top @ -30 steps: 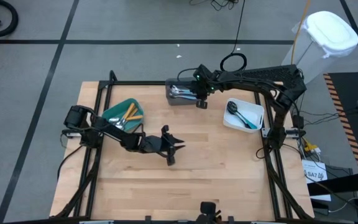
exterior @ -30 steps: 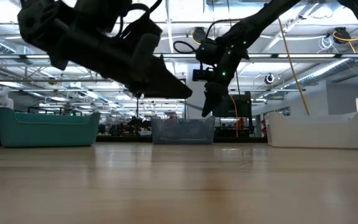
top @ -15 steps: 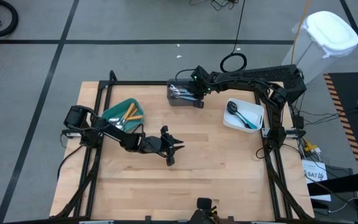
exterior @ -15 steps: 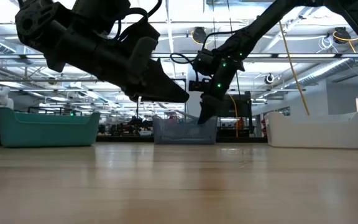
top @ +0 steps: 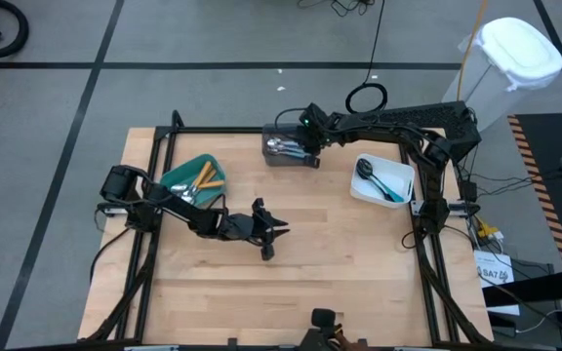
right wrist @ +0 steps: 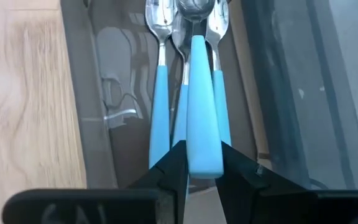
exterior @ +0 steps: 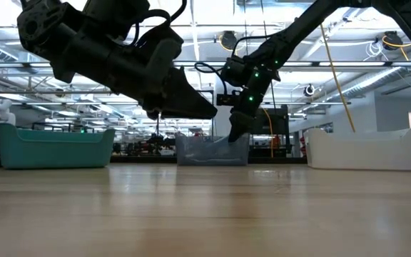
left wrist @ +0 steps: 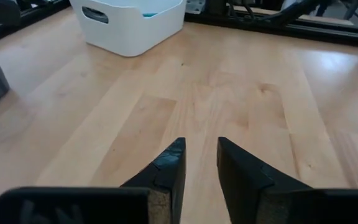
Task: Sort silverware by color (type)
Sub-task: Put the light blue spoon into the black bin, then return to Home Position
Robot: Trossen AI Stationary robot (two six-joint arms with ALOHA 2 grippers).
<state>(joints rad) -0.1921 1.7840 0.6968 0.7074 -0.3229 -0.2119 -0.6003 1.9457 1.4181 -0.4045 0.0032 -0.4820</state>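
The sorting looks nearly finished: the pale wooden table [top: 310, 244] lies bare. The right tool [right wrist: 196, 163] hangs over the grey bin [top: 283, 148], pinching a blue-handled silver spoon [right wrist: 202, 106] above others alike. The left tool [left wrist: 199, 163] hovers mid-table, slightly spread, holding nothing. Only this spoon seems left to drop.
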